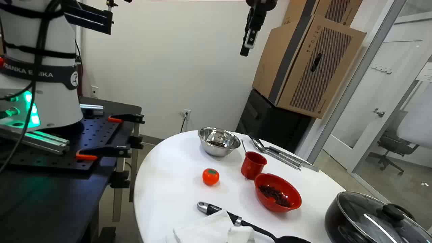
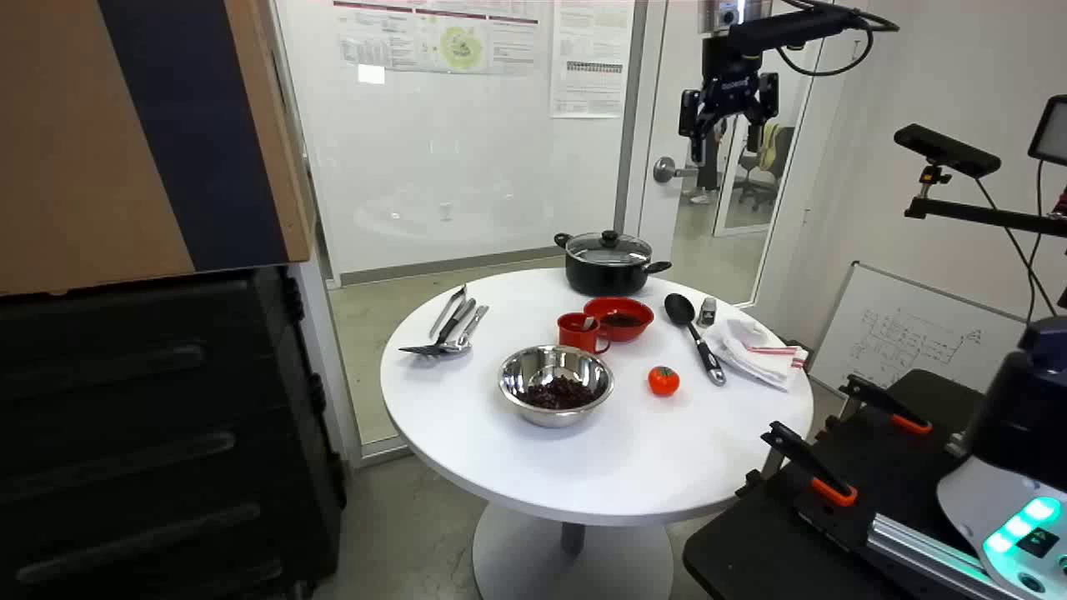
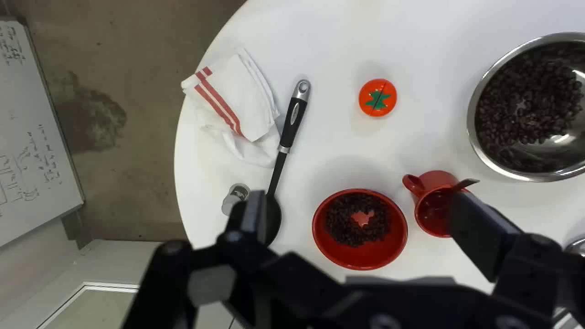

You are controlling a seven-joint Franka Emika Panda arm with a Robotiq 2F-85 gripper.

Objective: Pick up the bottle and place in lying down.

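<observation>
The bottle is a small grey shaker with a dark label; it stands on the white table beside the spoon head and towel in an exterior view (image 2: 707,312) and appears upright. It also shows in the wrist view (image 3: 235,197), just beyond the left finger, partly near the black spoon. I cannot make it out in the remaining exterior view. My gripper (image 2: 726,148) hangs high above the table, with its fingers wide apart and nothing between them. It also shows edge-on in an exterior view (image 1: 247,48) and at the bottom of the wrist view (image 3: 363,219).
The round white table (image 2: 533,467) holds a black spoon (image 3: 292,121), a white towel (image 3: 237,100), a red bowl of beans (image 3: 361,260), a red mug (image 3: 432,183), a toy tomato (image 3: 377,97), a steel bowl (image 2: 554,414), metal utensils (image 2: 450,329) and a lidded black pot (image 2: 608,275).
</observation>
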